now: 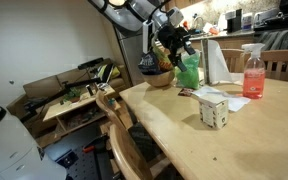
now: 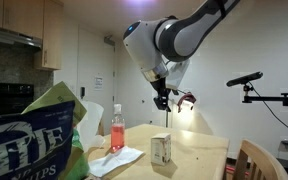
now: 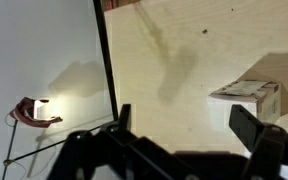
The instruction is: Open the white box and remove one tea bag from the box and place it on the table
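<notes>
The white box (image 1: 214,108) stands on the light-wood table (image 1: 244,140), with a flap sticking out at its top. It also shows in an exterior view (image 2: 161,150) and at the right edge of the wrist view (image 3: 254,95). My gripper (image 1: 170,42) hangs high above the table's far end, well above and away from the box; it shows in an exterior view (image 2: 162,100) too. In the wrist view its two fingers (image 3: 184,125) are spread apart with only bare tabletop between them. No tea bag is visible.
A red spray bottle (image 1: 253,72) stands beside white paper sheets (image 1: 224,98) behind the box. A green bag (image 1: 188,72) and a bowl (image 1: 158,76) sit at the far end. A wooden chair back (image 1: 119,140) is at the table's near side. A cluttered low bench (image 1: 69,98) stands beyond.
</notes>
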You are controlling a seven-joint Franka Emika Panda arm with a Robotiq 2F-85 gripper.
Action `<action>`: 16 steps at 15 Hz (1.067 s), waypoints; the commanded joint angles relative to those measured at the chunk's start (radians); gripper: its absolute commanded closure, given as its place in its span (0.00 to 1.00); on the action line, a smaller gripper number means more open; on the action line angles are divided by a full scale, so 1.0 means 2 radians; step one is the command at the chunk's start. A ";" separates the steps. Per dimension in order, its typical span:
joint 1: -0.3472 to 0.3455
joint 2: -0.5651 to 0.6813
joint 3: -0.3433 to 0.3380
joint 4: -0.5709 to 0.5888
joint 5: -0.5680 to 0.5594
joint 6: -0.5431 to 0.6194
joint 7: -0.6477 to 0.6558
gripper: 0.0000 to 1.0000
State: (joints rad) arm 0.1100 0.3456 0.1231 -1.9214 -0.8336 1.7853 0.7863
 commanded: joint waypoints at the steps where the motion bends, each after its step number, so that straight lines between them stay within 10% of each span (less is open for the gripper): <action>1: 0.005 0.039 -0.017 0.033 0.007 0.023 -0.056 0.00; 16: 0.019 0.132 -0.035 0.119 0.029 0.033 -0.177 0.00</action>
State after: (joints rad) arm 0.1247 0.5731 0.0787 -1.7373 -0.8054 1.8491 0.4892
